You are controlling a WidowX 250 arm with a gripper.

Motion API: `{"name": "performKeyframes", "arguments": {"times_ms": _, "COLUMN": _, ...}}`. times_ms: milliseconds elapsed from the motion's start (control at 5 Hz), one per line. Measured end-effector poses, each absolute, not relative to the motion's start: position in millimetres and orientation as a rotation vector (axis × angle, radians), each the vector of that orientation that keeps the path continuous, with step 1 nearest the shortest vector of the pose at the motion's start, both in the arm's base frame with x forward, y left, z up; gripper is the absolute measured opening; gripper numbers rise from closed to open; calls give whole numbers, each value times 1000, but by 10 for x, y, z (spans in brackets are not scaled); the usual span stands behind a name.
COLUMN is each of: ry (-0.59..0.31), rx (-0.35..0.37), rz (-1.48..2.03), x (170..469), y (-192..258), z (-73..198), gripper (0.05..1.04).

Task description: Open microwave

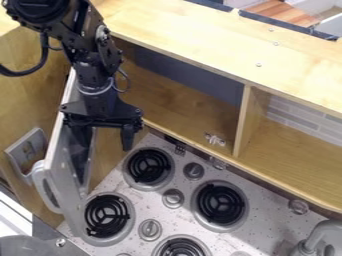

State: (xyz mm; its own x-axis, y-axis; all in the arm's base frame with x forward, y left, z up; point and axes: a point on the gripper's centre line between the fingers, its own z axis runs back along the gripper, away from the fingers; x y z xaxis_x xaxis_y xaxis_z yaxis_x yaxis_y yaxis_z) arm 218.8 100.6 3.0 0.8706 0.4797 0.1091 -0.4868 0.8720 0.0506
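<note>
Gripper point(105, 146): at upper left, hanging down beside the inner face of the door, its two fingers spread well apart with nothing held between them; whether one touches the door cannot be told.
Microwave door point(63, 172): at left, swung outward and standing upright, its handle point(45, 187) on the outer face.
Shelf point(187, 95): behind the stove, split by an upright wooden divider point(245, 122).
Stove point(267, 207): speckled, light top with dark coil burners point(149, 166) and round knobs point(172, 198) between them.
Faucet point(320, 234): grey, at lower right.
Wall plate point(27, 150): metallic, left of the door.
</note>
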Motion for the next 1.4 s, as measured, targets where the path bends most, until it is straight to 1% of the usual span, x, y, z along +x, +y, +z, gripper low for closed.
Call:
{"name": "performKeyframes", "arguments": {"times_ms": 400, "ry": -78, "rx": 90, "rz": 492, "x": 2160, "y": 1015, "z": 30, "gripper": 999}}
{"name": "performKeyframes", "arguments": {"times_ms": 600, "ry": -88, "rx": 101, "rz": 483, "x": 2186, "y": 949, "z": 111, "gripper": 999}}
{"name": "performKeyframes", "arguments": {"times_ms": 1000, "ry": -122, "rx": 91, "rz": 355, "x": 2504, "y": 499, "z": 253, "gripper": 999}}
{"name": "performKeyframes", "arguments": {"times_ms": 1200, "ry": -169, "rx": 99, "rz": 325, "x": 2626, "y": 395, "z": 491, "gripper": 998}}
{"name": "performKeyframes", "arguments": {"times_ms": 1400, "ry": -226, "rx": 118, "rz": 296, "x": 2767, "y": 325, "z": 800, "gripper": 999}}
